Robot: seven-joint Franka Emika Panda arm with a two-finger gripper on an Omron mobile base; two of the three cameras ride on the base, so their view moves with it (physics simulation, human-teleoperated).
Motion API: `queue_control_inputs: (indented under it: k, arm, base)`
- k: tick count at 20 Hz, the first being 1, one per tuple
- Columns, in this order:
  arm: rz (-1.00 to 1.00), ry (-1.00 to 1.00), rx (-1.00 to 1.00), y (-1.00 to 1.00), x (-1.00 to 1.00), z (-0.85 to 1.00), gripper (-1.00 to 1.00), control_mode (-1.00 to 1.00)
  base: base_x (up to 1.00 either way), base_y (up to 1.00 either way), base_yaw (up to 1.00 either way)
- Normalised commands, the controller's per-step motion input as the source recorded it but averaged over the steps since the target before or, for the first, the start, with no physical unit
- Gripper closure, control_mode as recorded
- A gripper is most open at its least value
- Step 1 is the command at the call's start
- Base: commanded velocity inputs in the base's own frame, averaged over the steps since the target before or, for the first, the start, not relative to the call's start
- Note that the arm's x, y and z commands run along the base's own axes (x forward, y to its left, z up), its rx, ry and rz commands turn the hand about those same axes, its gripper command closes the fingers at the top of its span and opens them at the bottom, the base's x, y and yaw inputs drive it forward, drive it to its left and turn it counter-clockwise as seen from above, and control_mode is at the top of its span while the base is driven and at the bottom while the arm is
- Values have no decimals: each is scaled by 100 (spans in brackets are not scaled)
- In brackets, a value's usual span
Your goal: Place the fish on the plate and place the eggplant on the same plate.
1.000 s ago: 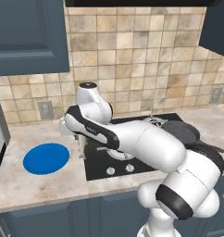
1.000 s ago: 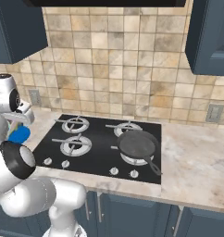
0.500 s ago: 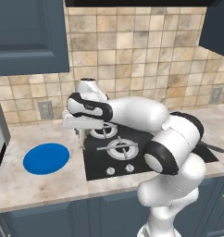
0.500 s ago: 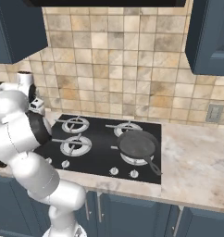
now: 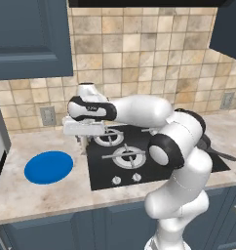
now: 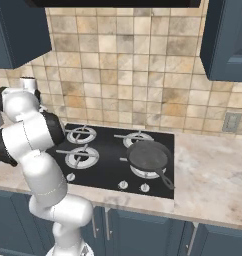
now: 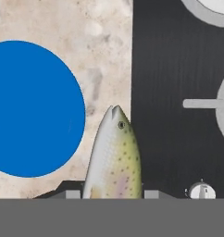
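Now my gripper (image 7: 113,196) pinches the fish (image 7: 114,157) between its fingers, above the counter edge, so I can carry it to the plate (image 7: 30,109) beside.

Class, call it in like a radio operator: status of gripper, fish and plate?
Gripper shut on fish, held above counter edge by stove. Plate bare, off to the side. Nothing between them.

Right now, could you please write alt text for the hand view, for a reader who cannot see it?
A speckled silvery fish is held in the gripper, head pointing away from the camera, above a beige stone counter. A bare blue plate lies to its left and a black stovetop to its right.
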Motion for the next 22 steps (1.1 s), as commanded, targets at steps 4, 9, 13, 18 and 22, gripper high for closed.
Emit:
queue_control_inputs:
  k: [4,9,13,18,22]
  arm:
    - [2,0,0,23,0,-36,100,-100]
    - [6,0,0,38,0,-14,100,-100]
    - [6,0,0,45,1,-3,100,-100]
    - [1,1,0,51,0,-1,100,-100]
    - [0,0,0,52,0,-13,100,-100]
  base:
    - [0,0,0]
    - [0,0,0]
    - [0,0,0]
    - [0,0,0]
    - [0,0,0]
